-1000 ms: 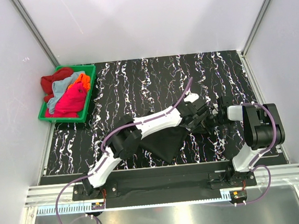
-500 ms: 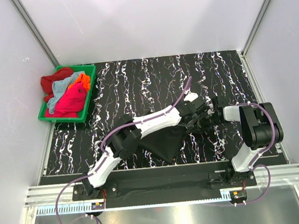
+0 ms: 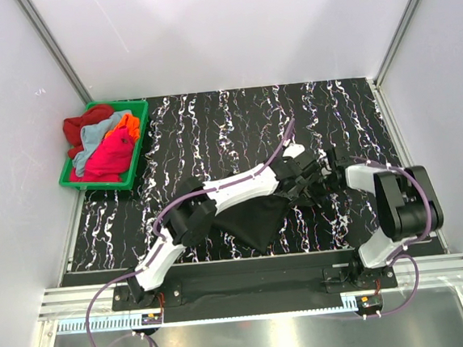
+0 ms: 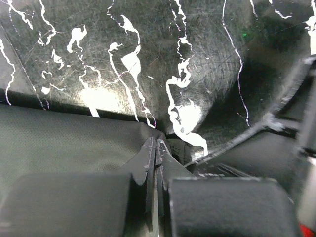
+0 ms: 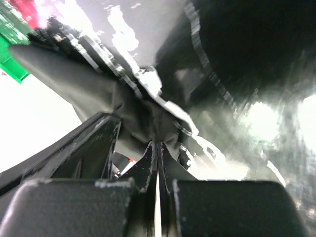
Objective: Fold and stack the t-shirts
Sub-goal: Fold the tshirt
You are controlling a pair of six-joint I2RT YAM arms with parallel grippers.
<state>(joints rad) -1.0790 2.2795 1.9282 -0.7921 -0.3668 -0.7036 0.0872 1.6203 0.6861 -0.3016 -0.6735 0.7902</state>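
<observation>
both claws pinched shut on the shirt

left gripper [image 4: 156, 148], closed within the last 1 second, and right gripper [image 5: 157, 148] each clamp an edge of the soft black cloth t-shirt [image 3: 256, 220] lying on the black white-veined table [image 3: 210, 118]; a lift to fold looks next.

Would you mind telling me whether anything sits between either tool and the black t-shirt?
Nothing visible does: the left tool and the right tool are each already shut on a pinch of the black t-shirt.

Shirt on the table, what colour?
Plain black shirt; shows best in the top external view.
</observation>
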